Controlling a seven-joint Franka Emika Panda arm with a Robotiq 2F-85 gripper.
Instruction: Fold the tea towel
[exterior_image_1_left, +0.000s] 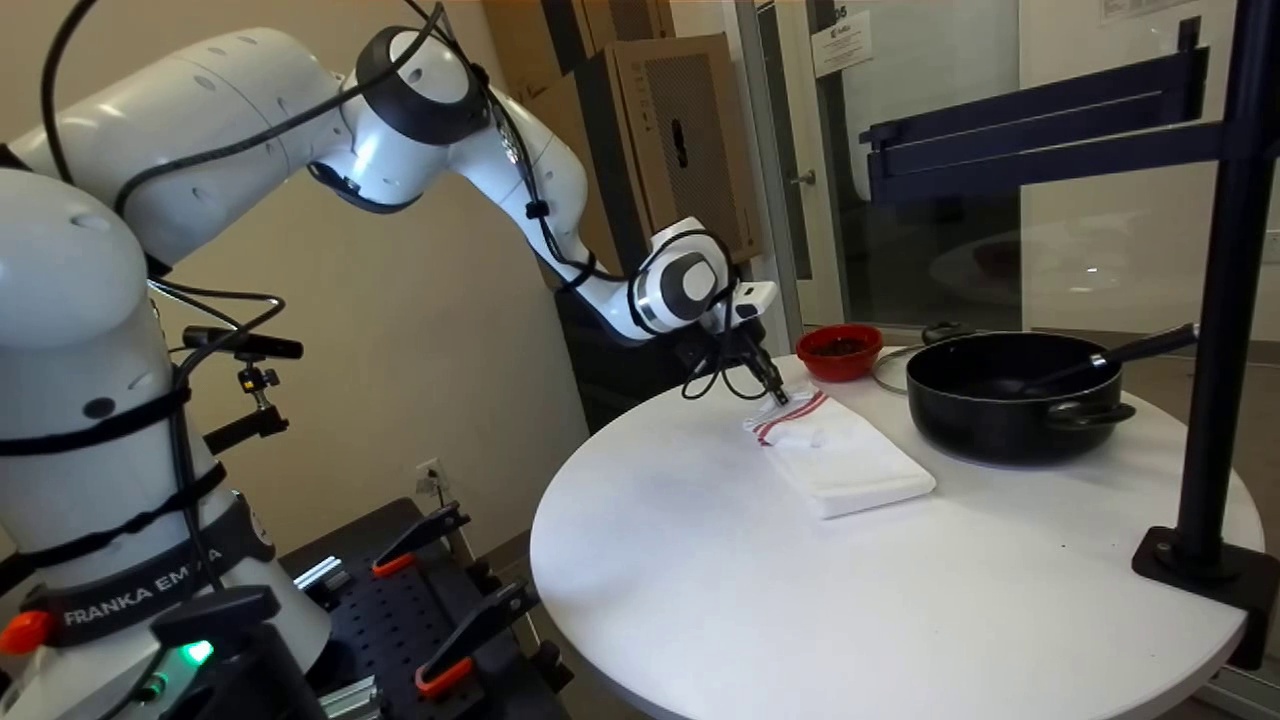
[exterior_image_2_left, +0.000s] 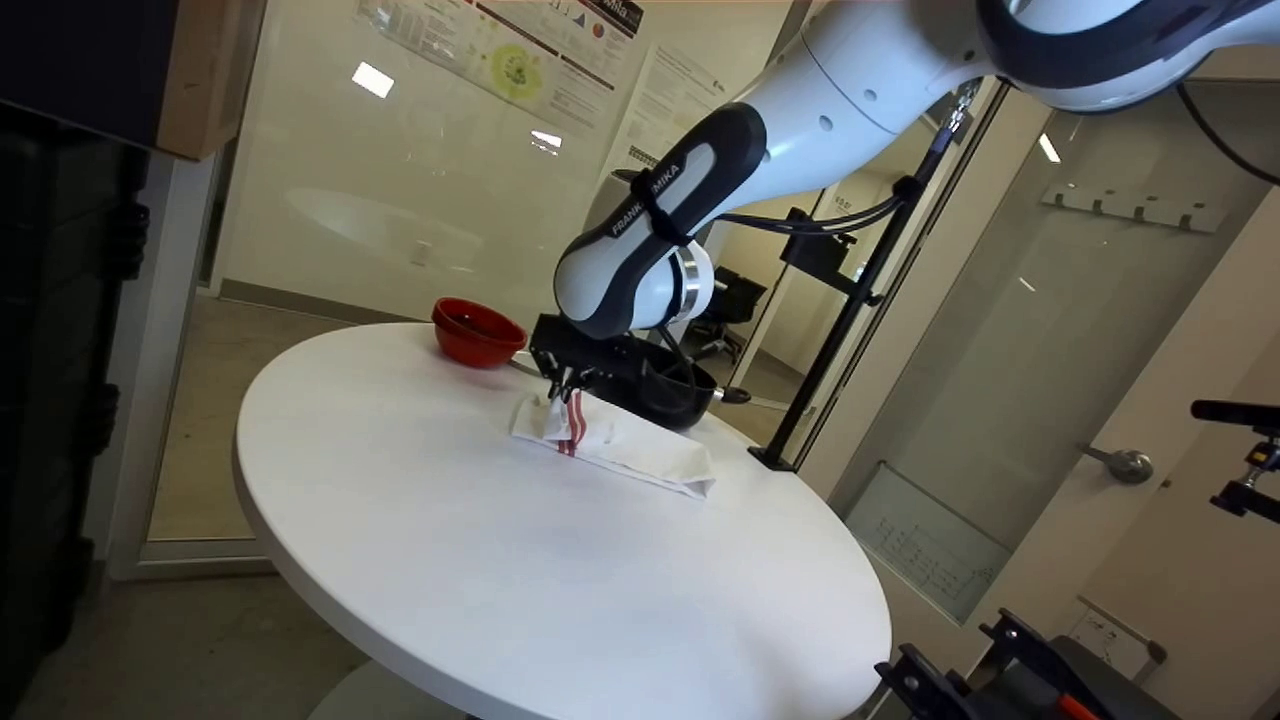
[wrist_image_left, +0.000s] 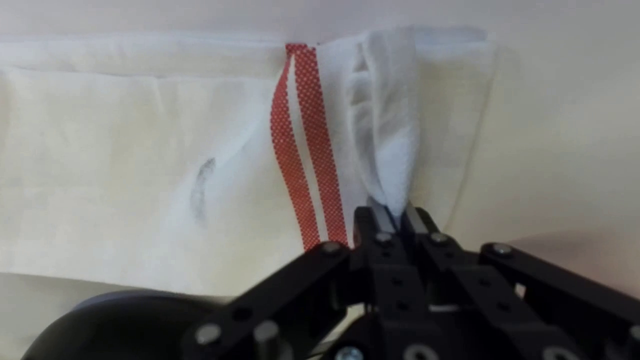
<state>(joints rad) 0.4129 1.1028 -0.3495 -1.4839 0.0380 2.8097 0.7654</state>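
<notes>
The tea towel (exterior_image_1_left: 860, 465) lies as a flat, narrow folded strip on the round table, white with a double red stripe near the end by my arm. In the wrist view the towel (wrist_image_left: 125, 175) stretches off to the left, its stripe just left of my gripper (wrist_image_left: 395, 215). Gathered creases of white cloth run into the gripper, which is shut on a pinch of the towel to the right of the stripe. Both exterior views show the gripper (exterior_image_2_left: 562, 392) low over this striped end, pointing down; its fingertips are partly hidden by cloth. The towel's undermost layers are hidden.
Close behind the gripper stands a red bowl (exterior_image_1_left: 838, 368) with dark contents. Beside the towel sits a black pan (exterior_image_1_left: 1000, 425) with a utensil in it; a glass lid (exterior_image_1_left: 893, 372) lies behind. A black post (exterior_image_1_left: 1205, 400) is clamped to the table's edge.
</notes>
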